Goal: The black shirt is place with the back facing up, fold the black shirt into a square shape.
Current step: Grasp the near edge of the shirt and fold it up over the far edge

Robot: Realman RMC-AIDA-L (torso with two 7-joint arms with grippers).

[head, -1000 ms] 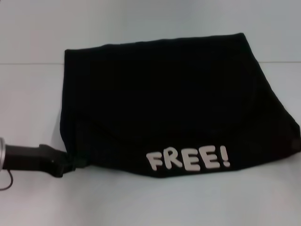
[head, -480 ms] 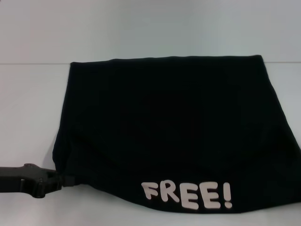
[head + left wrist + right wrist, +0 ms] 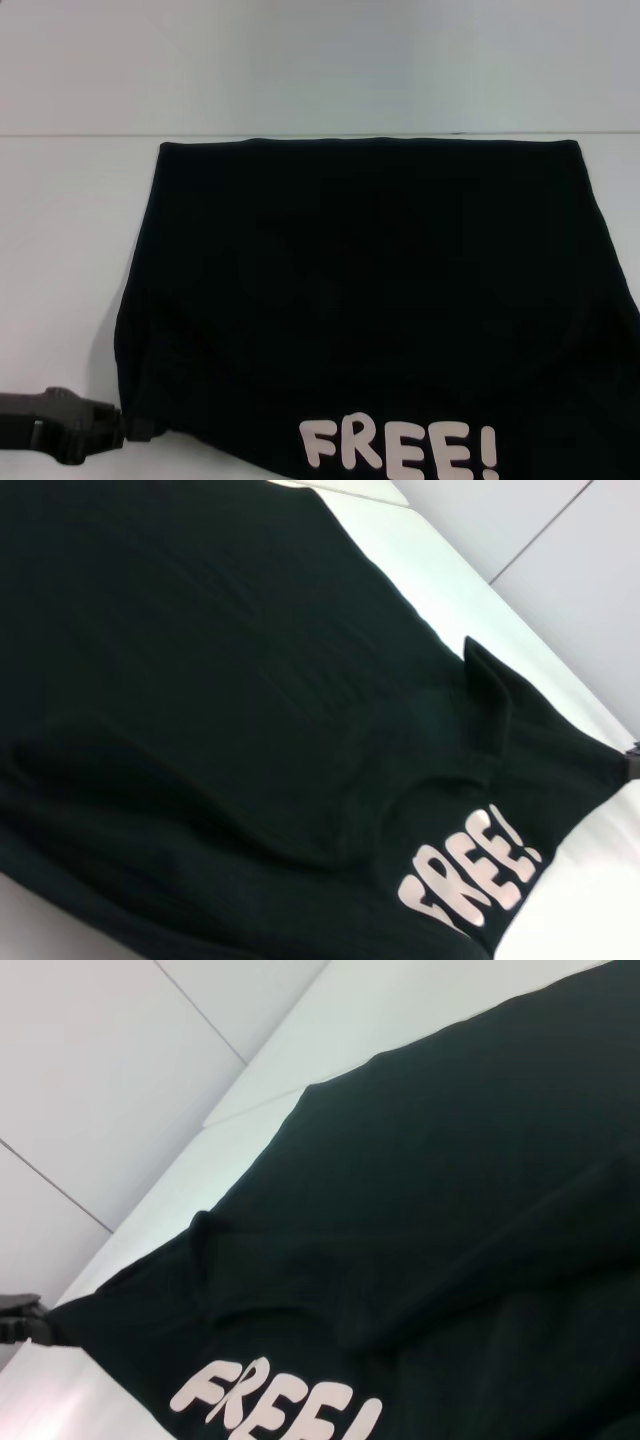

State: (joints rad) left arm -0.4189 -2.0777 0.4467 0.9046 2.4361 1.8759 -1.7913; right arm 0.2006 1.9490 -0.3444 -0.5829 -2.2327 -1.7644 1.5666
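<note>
The black shirt (image 3: pixel 370 290) lies spread over the white table, its far edge straight and flat. White "FREE!" lettering (image 3: pixel 400 450) shows along its near edge, also in the left wrist view (image 3: pixel 470 880) and the right wrist view (image 3: pixel 270 1405). My left gripper (image 3: pixel 128 433) is at the near left, shut on the shirt's left corner, which draws to a point at it (image 3: pixel 35 1328). My right gripper is out of the head view. A sliver of it (image 3: pixel 632 762) shows in the left wrist view, at the shirt's other pulled corner.
The white table (image 3: pixel 70 250) has bare room to the left of the shirt and beyond it. A seam runs across it just behind the shirt.
The lettered near edge of the shirt has been drawn toward me, lower in the head view. The far edge has flattened and straightened. My left gripper moved nearer with the corner.
</note>
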